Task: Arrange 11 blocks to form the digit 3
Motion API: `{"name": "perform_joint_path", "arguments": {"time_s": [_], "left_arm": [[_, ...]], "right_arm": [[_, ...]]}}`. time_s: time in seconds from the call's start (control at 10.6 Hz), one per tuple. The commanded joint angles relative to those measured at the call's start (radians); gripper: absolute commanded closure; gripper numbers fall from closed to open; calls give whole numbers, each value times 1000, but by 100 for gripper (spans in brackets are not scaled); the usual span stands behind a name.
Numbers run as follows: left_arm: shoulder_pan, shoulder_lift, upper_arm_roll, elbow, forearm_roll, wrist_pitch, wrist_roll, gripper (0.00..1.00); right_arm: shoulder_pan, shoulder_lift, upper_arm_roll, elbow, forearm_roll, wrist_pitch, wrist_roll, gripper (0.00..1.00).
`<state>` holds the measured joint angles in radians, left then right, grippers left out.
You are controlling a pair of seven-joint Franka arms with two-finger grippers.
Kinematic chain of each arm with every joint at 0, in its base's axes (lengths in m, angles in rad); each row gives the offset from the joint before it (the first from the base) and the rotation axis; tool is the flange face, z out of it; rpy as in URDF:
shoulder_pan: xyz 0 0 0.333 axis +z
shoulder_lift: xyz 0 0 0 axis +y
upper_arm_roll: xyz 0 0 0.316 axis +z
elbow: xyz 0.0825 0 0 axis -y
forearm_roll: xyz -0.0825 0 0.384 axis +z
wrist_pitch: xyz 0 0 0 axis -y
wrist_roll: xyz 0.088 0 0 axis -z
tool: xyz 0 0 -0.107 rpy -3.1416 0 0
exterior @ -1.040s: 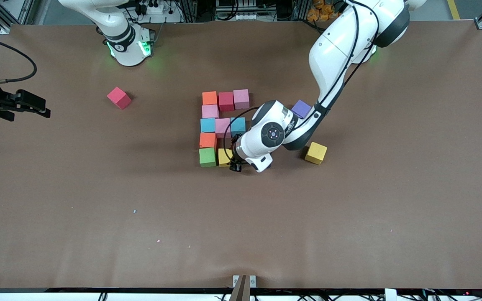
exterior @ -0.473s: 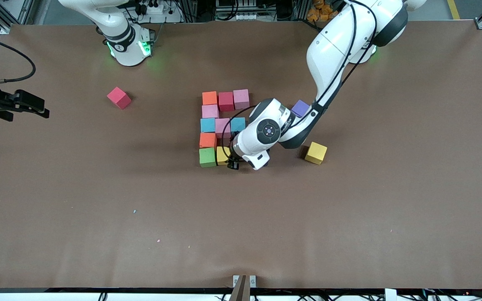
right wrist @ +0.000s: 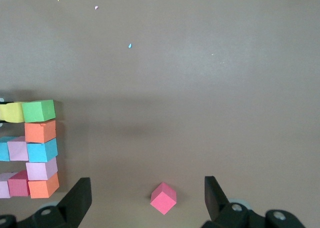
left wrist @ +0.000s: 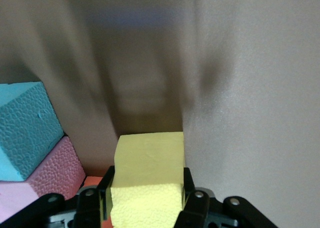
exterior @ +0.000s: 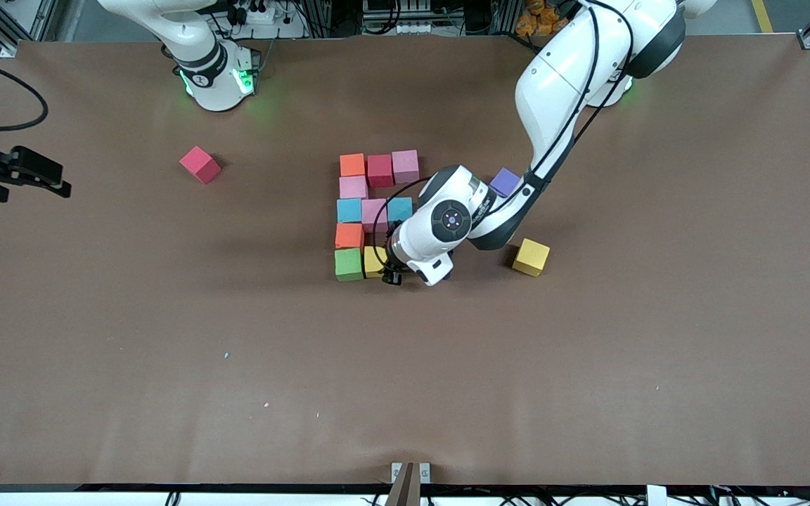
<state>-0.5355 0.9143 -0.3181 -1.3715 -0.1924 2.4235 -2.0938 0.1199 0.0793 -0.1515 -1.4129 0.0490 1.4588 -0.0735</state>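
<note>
Since 1 second ago my left gripper point(exterior: 392, 276) slid its pinched yellow block point(left wrist: 148, 180) toward the green cube point(exterior: 349, 264); it now sits beside it in the digit 3 point(exterior: 371, 211). Grainy, squashy foam, square-edged. Right gripper point(right wrist: 145, 195) waits spread over the table beside the loose pink cube point(right wrist: 163, 198).

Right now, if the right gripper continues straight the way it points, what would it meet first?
Probably the bare table beside the lone pink block, under the open right gripper, though depth is unclear.
</note>
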Motion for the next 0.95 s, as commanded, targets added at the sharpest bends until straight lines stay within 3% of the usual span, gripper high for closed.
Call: {"name": "perform_joint_path", "arguments": {"time_s": [0.0,0.19,0.85], "left_arm": [[-3,-18,5,-24,25,-1,-31,100],[-3,-20,5,-23,24,-1,-31,100],[-5,-26,5,-15,21,-1,-54,100]], "right_arm": [[26,-64,-16,-58,-26,40,-12,0],[23,-139,-16,-188,-26,136,-17,0],[52,-121,-13,-135,-23,112,-11,0]]}}
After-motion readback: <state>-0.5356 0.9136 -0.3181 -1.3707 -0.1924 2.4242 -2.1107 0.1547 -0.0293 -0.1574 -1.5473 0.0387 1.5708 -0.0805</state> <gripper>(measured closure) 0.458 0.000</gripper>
